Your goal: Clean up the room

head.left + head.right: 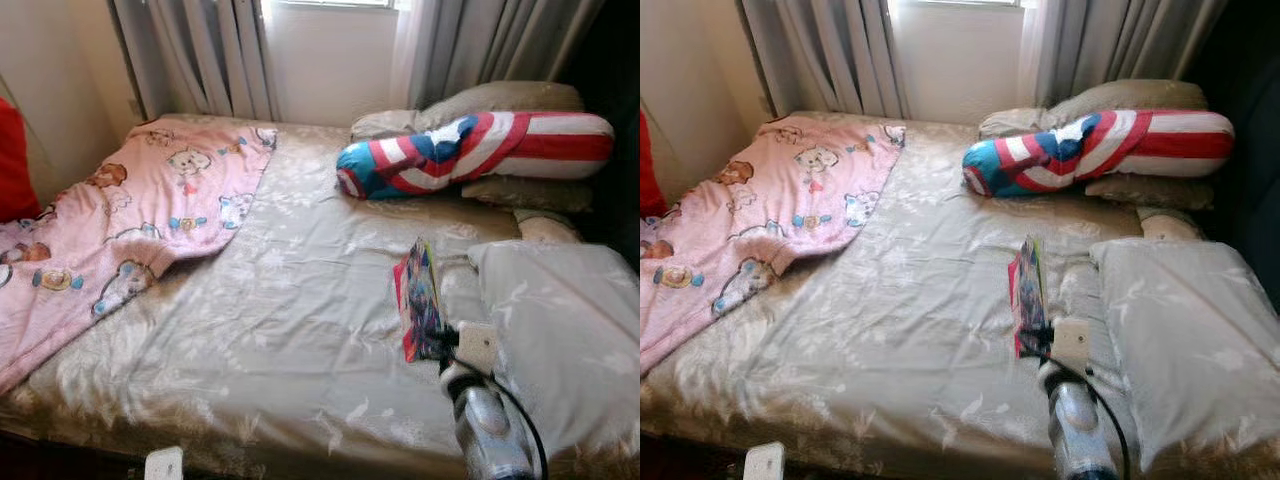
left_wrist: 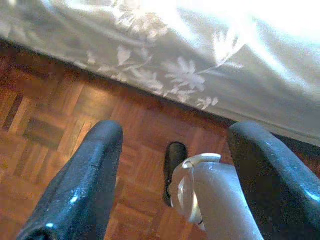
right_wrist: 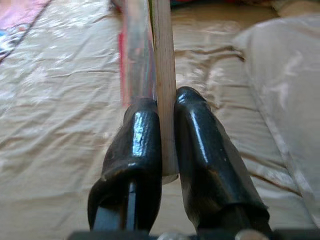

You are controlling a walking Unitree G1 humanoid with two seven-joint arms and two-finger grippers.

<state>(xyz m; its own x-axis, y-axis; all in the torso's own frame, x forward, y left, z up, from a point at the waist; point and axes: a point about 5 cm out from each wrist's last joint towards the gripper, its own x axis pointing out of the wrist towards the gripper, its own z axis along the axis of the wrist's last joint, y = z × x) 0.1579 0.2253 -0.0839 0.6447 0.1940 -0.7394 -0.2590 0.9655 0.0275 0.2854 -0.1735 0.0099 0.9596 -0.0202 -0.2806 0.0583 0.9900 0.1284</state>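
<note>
— Where's the book [image 1: 420, 298]?

— I see it edge-up above the bed [image 1: 280, 330], pinched between my right gripper's [image 3: 167, 142] jaws.

— And the left gripper [image 2: 175, 165]?

— Jaws apart, hanging over the floor [image 2: 60, 115].

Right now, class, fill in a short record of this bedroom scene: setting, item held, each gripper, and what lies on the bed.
Setting: bed with beige floral sheet, curtains behind
Item held: colourful book, upright on edge above the sheet
Right gripper: jaws shut on the book
Left gripper: jaws open, over wooden floor beside the bed
On bed: pink blanket at left; striped bolster near the head; grey pillow at right
</note>
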